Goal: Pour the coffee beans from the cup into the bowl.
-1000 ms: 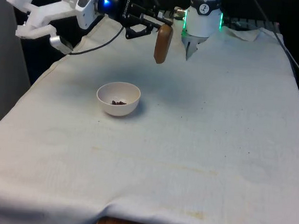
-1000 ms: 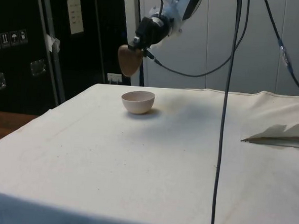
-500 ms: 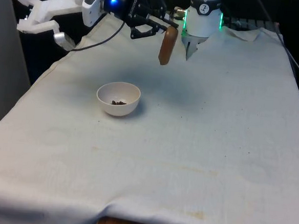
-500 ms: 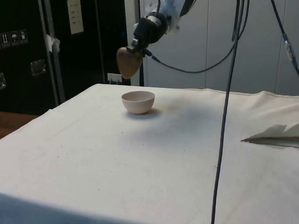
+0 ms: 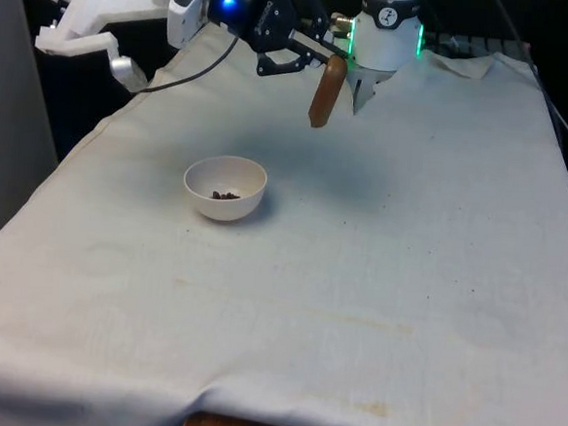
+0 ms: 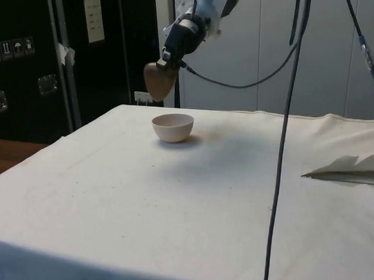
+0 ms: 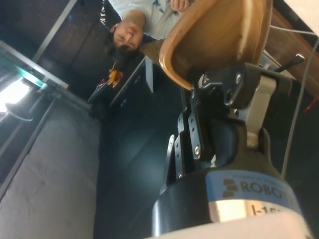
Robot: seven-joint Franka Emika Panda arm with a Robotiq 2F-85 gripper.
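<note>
Tool [image 5: 319, 64] shifted rightward gripping cup [image 5: 326, 89], bowl [image 5: 224, 186] on white cloth [image 5: 406, 280]

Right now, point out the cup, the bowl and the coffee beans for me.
cup [image 5: 323, 89], front view, on its brown outer wall below the gripper.
bowl [image 5: 237, 207], front view, on its white outer wall facing the camera.
coffee beans [image 5: 226, 195], front view, on the dark cluster at the bowl's bottom.

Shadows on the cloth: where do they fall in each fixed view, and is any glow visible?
Front view: a soft dark patch on the cloth beneath the held cup, green glow at the robot base. Side view: faint shadow beside the bowl.
</note>
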